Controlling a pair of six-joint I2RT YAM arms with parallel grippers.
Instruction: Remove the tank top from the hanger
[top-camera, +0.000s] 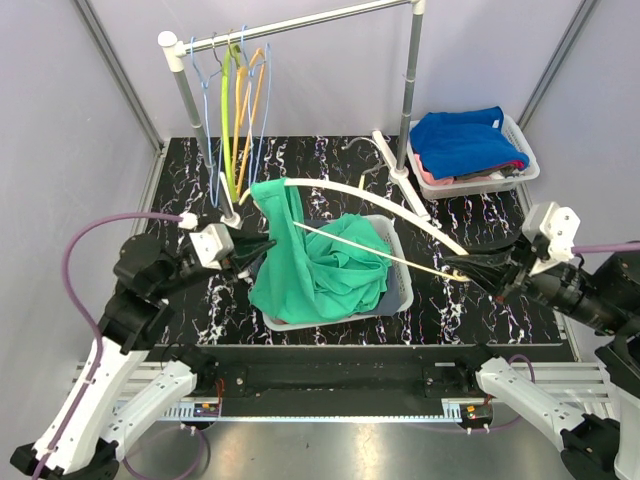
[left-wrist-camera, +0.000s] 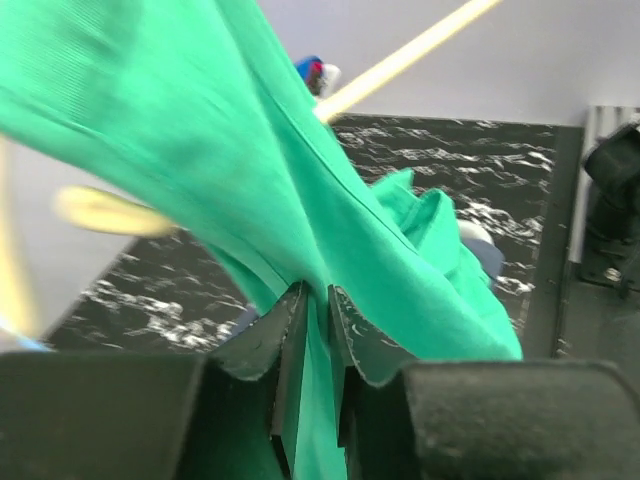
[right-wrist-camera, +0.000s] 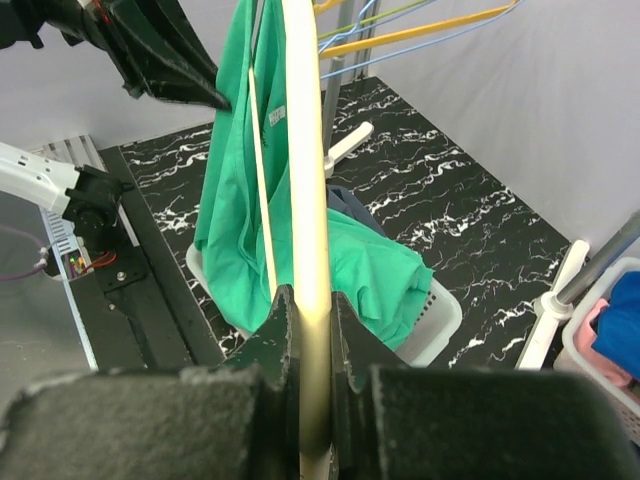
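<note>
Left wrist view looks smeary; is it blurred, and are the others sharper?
Left wrist: yes, tank top and pale hanger smear, close to the lens; right wrist: hanger fairly sharp, right hand nearest soft; top external: evenly lit and crisp.
</note>
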